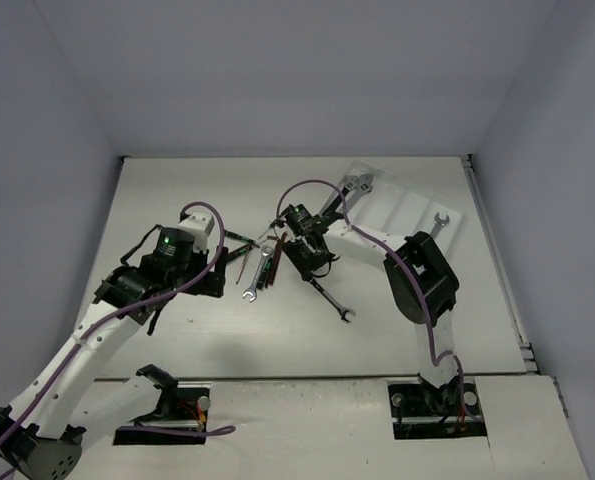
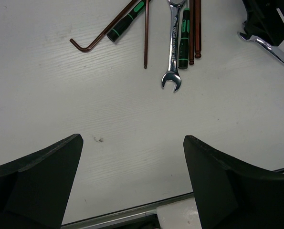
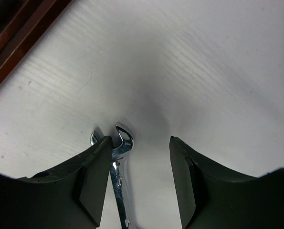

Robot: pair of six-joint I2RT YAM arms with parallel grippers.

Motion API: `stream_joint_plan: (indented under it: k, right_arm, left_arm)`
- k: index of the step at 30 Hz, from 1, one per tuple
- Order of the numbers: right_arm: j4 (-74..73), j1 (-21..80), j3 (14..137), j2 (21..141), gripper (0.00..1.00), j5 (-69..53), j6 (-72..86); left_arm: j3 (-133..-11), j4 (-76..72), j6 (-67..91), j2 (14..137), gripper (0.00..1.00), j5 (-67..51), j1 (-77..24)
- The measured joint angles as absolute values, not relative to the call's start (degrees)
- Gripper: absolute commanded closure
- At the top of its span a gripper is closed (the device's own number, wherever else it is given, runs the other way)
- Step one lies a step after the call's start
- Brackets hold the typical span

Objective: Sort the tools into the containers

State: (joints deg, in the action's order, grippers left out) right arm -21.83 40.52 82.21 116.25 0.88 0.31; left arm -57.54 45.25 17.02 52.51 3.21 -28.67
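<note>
Left jaws are hanging wide apart over the bare desk (image 2: 132, 119), gripping nothing. Just beyond them, at the top of the wrist frame, a silver open-end wrench (image 2: 173, 47) is lying with its long axis up-down and its open mouth pointing down-frame. Beside it are green-and-black screwdrivers (image 2: 184, 38) and reddish hex keys (image 2: 103, 36). At centre, the right jaws are standing part-open astride a second wrench (image 3: 119, 181) that is lying flat, mouth pointing up-frame and head touching the frame-left finger. At upper right, the tray (image 1: 417, 205) is carrying an adjustable wrench (image 1: 352, 188) at its left end and another wrench (image 1: 439, 225) at its right.
</note>
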Motion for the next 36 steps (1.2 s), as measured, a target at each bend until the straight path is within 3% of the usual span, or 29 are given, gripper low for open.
stream_joint_plan:
  k: [27, 36]
  right_arm:
    - [-30.04, 42.1, 79.11, 112.8, 0.51, -3.8, -1.42]
    - [-30.15, 42.48, 78.26, 113.95, 0.57, -4.1, -1.0]
  left_arm:
    - [-57.54, 46.2, 18.24, 52.27, 0.15, 2.83, -28.67]
    - [-57.54, 46.24, 18.24, 52.27, 0.15, 2.83, -28.67]
